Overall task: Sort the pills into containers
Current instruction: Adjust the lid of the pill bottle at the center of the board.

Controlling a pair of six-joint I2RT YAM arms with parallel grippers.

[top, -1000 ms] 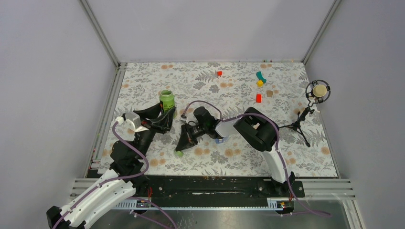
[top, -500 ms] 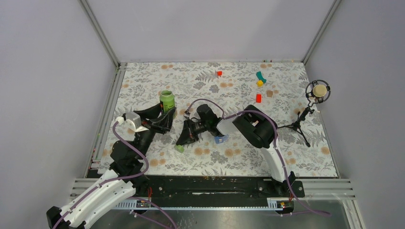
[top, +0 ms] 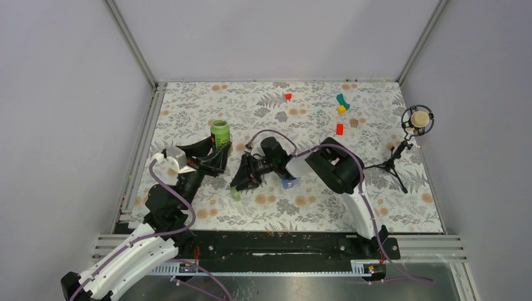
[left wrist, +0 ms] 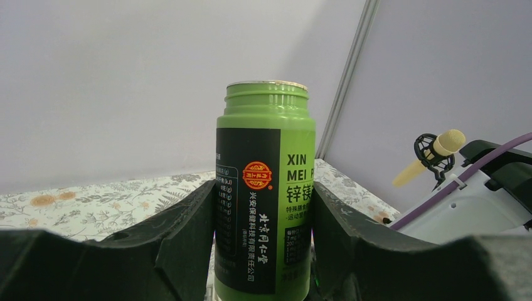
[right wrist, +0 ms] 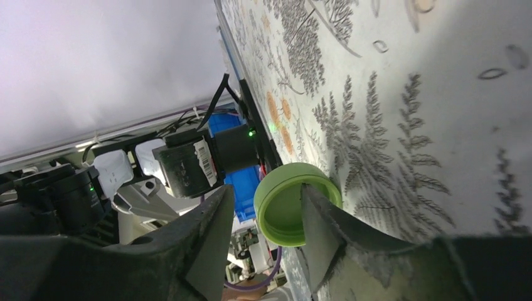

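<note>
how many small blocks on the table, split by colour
red blocks: 2
teal block: 1
yellow block: 1
tan block: 1
total: 5

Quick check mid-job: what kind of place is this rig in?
Probably a lab test booth, not a home or pharmacy: plain grey walls framed by aluminium posts, a microphone on a small tripod at the table edge, and a mounting rail along the near side.
</note>
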